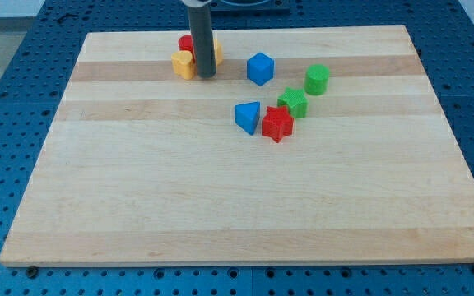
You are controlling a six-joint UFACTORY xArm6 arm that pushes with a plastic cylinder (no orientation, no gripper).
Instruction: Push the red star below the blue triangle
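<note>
Red star (276, 124) close to blue triangle (248, 116), its right; my tip (207, 76) beside yellow block (184, 63).

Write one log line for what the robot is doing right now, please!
tip: view's top, beside yellow block | red star: close to blue triangle on its right | goal: star not yet below triangle

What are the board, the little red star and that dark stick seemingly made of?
The board looks like pale wood: lengthwise grain and joined strips show, with a smooth, faintly satin finish. The red star appears to be moulded plastic, evenly coloured and matte; painted wood can't be excluded. The rod ending in my tip, beside the yellow block, looks like dark metal or plastic, dull grey; which one is unclear.
</note>
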